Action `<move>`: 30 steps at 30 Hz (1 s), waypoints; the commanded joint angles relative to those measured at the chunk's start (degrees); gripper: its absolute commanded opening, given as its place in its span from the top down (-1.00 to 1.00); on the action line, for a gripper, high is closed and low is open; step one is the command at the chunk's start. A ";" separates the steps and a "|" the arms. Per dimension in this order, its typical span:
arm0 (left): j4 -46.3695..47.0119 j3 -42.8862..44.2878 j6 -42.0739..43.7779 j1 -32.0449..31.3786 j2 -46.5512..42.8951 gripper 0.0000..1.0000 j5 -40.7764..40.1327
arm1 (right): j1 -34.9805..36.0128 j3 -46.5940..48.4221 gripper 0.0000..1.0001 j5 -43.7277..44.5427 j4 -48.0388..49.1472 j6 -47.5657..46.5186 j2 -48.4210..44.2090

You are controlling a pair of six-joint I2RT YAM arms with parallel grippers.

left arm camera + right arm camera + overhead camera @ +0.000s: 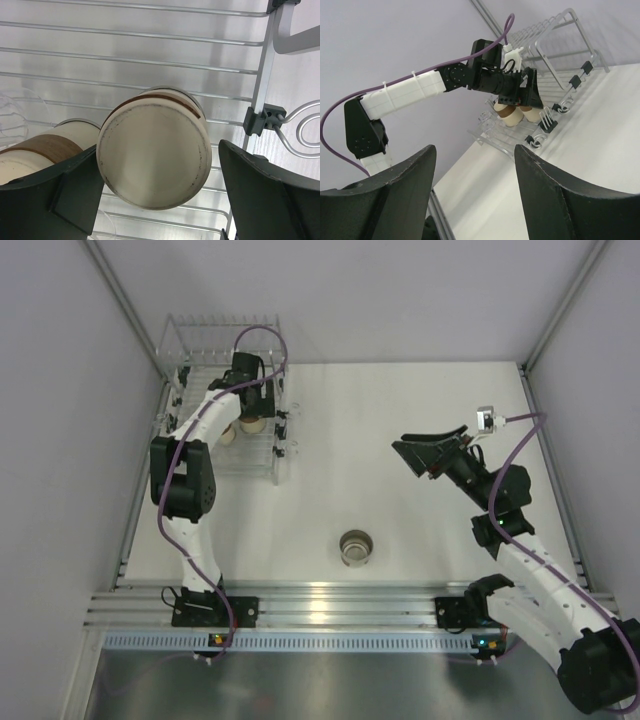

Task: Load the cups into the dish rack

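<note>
Top external view had the dish rack [215, 325] at upper left and a lone cup [355, 547] at lower centre. Left gripper [157, 147] stood spread around a racked cream cup [155, 160], gripping nothing; withdrawing crookedly could topple it. Right gripper [474, 150] gaped empty.

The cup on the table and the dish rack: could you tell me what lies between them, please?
Only bare tabletop separates cup and dish rack; the top external view shows it.

Left arm [205, 420] and right arm [540, 582]: white shells, black joints, purple cables [262, 332].
</note>
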 commanded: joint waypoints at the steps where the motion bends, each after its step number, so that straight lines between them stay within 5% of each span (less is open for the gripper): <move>1: -0.03 1.36 -0.17 -0.44 -3.06 -0.88 -0.10 | -1.08 1.37 -0.29 -0.96 1.15 -0.92 -0.62; 18: 9.55 -0.39 1.23 -2.46 -16.23 -0.97 -3.10 | -1.07 1.63 -0.31 -1.14 0.72 -1.45 -0.18; 24: 20.71 -10.49 -1.14 -2.90 -26.78 -0.96 18.68 | -0.99 3.04 -0.32 -1.32 -3.67 -4.78 -0.18; 30: 21.24 -11.99 -2.37 -2.99 -33.55 -0.97 39.30 | -0.90 7.78 -0.34 0.69 -19.66 -15.33 -0.53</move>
